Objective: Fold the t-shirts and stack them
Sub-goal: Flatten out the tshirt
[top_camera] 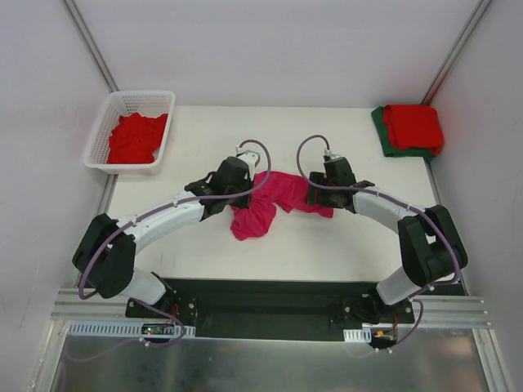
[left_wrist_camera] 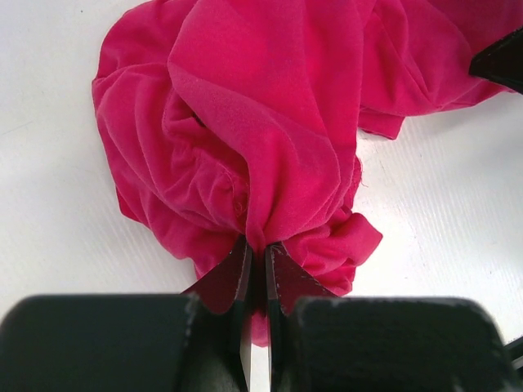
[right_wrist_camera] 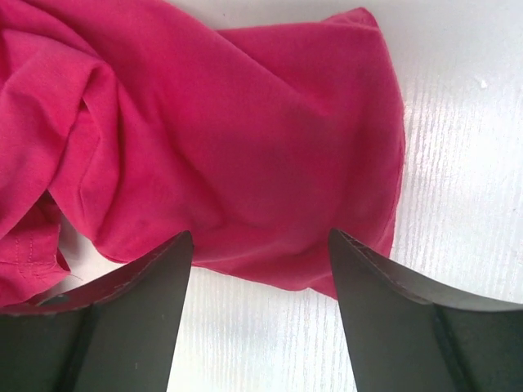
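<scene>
Top view, pink t-shirt (top_camera: 260, 211): bunched in a heap at centre of the surface (top_camera: 327, 245), not spread, not folded.
Top view, basket (top_camera: 137, 97): far left corner, red t-shirts (top_camera: 135, 137) heaped inside, prob. waiting their turn.
Top view, stack: far right corner, folded red t-shirt (top_camera: 413, 126) lying on a dark green t-shirt (top_camera: 380, 121). Looks like the done pile.
Left wrist view, left gripper (left_wrist_camera: 257, 255): clenched on a gathered ridge of the pink cloth, w/ fabric fanning out from the pinch. Prob. an anchor so the other side can be drawn flat.
Right wrist view, right gripper (right_wrist_camera: 260, 245): jaws apart, straddling the shirt's near edge, nothing pinched. Cloth lies on the surface just beyond the tips.
Step, my guess: getting a 2nd hold to stretch the shirt out before any fold.
Risk: a grab on a doubled layer would leave it twisted.
</scene>
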You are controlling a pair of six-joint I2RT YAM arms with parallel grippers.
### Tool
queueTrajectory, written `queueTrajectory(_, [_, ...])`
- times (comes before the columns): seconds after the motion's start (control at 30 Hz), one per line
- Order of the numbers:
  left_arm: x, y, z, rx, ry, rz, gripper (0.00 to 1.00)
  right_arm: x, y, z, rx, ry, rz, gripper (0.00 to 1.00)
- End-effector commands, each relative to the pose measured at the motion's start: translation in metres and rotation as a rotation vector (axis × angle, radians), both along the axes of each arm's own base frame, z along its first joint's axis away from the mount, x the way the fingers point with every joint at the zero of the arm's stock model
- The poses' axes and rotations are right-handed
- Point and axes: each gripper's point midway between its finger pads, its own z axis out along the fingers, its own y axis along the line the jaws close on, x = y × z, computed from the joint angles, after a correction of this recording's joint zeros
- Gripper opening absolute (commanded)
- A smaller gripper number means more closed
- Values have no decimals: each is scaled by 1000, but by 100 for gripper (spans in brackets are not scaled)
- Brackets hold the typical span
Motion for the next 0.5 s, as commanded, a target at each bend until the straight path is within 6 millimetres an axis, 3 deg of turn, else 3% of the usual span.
queueTrajectory(0.0, [3,2,-2,12,-15,15,0,5,7,8,24,-2,-2,62])
queueTrajectory(0.07, [3,3,-3,14,-15,15,0,2,13,8,46,11,19,55])
queueTrajectory(0.2, [2,4,-6,16,-8,16,0,0,15,5,50,27,25,15])
queueTrajectory(0.27, [1,5,-8,21,-5,14,0,0,15,6,52,24,24,3])
queueTrajectory(0.47, [0,6,-6,18,-8,16,0,-3,11,20,41,-11,22,2])
